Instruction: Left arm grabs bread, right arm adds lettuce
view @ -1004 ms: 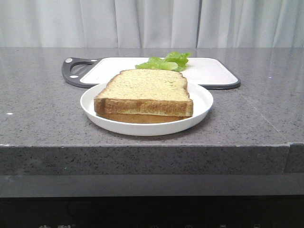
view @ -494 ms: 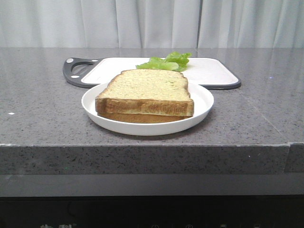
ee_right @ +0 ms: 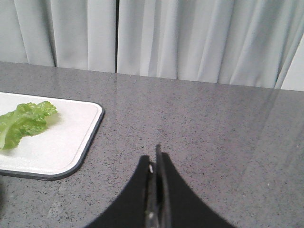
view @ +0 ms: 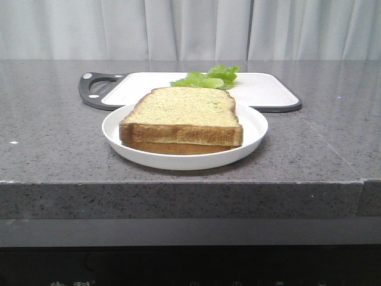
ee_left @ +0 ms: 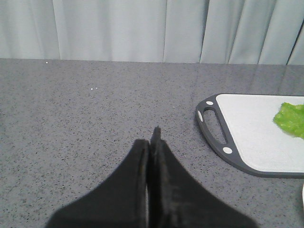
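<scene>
The bread (view: 184, 110), a thick tan speckled slice with a brown crust, lies on top of a second, paler slice (view: 172, 148) on a white plate (view: 255, 126) near the counter's front edge. The lettuce (view: 208, 77) lies on a white cutting board (view: 265, 89) behind the plate. Neither gripper shows in the front view. My left gripper (ee_left: 153, 137) is shut and empty over bare counter, with the board's handle end (ee_left: 213, 128) and the lettuce (ee_left: 290, 118) off to one side. My right gripper (ee_right: 154, 159) is shut and empty over counter beside the board (ee_right: 61, 142) and the lettuce (ee_right: 23, 121).
The grey speckled counter (view: 53, 143) ends in a front edge just before the plate. The cutting board has a dark rim and a handle hole (view: 95, 86) at its left end. Pale curtains (view: 190, 30) hang behind the counter.
</scene>
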You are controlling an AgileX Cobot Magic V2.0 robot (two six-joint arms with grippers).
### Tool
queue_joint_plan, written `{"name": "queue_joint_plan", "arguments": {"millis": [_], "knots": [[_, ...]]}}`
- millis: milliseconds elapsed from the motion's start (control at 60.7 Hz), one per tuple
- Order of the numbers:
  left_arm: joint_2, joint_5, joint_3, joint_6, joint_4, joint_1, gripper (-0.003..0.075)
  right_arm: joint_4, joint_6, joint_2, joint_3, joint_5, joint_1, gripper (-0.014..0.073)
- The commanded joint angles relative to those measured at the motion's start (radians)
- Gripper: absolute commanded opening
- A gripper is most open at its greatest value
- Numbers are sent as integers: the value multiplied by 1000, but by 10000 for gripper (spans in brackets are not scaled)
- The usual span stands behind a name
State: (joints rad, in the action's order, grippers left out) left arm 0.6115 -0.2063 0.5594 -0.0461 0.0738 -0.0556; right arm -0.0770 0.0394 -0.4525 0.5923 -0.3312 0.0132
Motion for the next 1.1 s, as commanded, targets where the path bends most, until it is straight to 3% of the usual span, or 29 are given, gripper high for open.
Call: {"name": "queue_joint_plan", "arguments": {"millis": [0, 165, 247, 313, 494, 560, 626, 856, 1087], "knots": [[5, 76, 35, 5, 6, 3, -19, -15, -5, -14, 37, 86, 2, -67], [5, 76, 35, 5, 6, 3, -13, -15, -5, -14, 37, 86, 2, -66], [5, 78, 35, 5, 6, 3, 38, -15, -5, -14, 37, 86, 2, -26], [5, 78, 35, 5, 6, 3, 145, -15, -5, -14, 37, 86, 2, 71], [5, 87, 35, 5, 6, 3, 601, -15, -5, -14, 37, 86, 2, 521], [5, 91, 35, 5, 6, 3, 674, -15, -5, -14, 37, 86, 2, 616], [5, 91, 35, 5, 6, 3, 672, -15, -5, -14, 37, 86, 2, 658], [12, 59, 42, 5, 55, 3, 659, -15, -5, -14, 37, 86, 2, 654], [197, -250, 217, -28, 181, -29, 659, -15, -5, -14, 37, 86, 2, 654]]}}
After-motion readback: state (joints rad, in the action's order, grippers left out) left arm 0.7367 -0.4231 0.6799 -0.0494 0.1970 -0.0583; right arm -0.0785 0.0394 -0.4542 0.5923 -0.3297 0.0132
